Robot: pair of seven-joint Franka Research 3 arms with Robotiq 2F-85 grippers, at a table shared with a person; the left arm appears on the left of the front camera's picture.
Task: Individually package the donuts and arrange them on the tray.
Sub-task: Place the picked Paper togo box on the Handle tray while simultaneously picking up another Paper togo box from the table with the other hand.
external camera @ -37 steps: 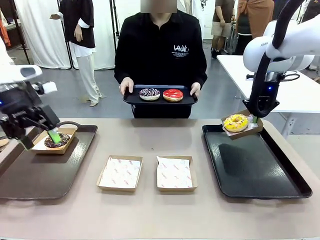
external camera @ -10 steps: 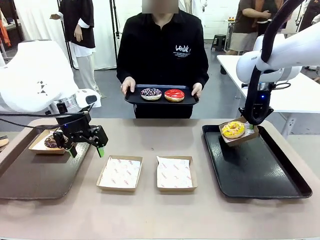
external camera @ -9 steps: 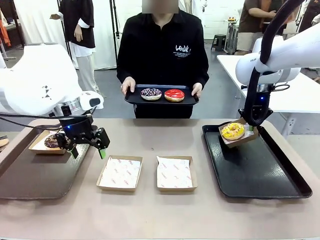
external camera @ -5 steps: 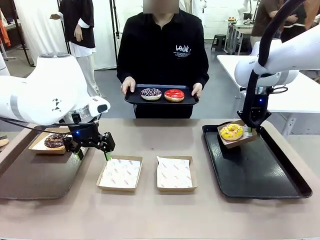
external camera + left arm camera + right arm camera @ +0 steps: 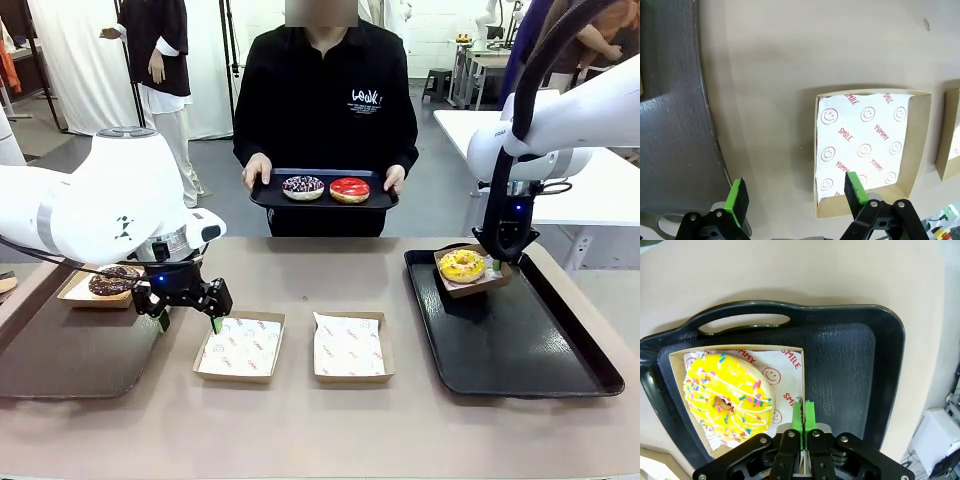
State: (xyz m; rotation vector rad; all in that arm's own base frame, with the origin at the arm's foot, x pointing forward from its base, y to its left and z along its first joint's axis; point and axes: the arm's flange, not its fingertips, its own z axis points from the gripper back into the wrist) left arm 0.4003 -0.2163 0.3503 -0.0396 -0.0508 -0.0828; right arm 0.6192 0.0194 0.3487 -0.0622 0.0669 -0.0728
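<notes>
Across a tan surface (image 5: 300, 430) from a person, 2 white robot arms work. The right jaws are clenched on the thin side wall of a filled box (image 5: 790, 354) holding the yellow donut (image 5: 461, 264), low over the far left corner of the right black tray (image 5: 520, 345); whether the box base touches the tray cannot be told. The left jaws are released and spread wide, low over the left edge of the left empty box (image 5: 240, 345), with one green pad (image 5: 854, 186) above its smiley-print paper and the other above bare surface beside the left black tray (image 5: 60, 350). The chocolate donut (image 5: 112, 281) sits boxed on that left tray. A second empty box (image 5: 349, 347) lies just beside the first. The person holds a small tray (image 5: 262, 198) carrying the purple donut (image 5: 302, 186) and the red donut (image 5: 349, 189). Judging from this, the right arm should settle the box flat and tight into the corner, leaving room for more, and let go only once it rests. The left arm should come straight down so the cardboard wall sits between the pads, then pinch wall and paper together without crushing them.
</notes>
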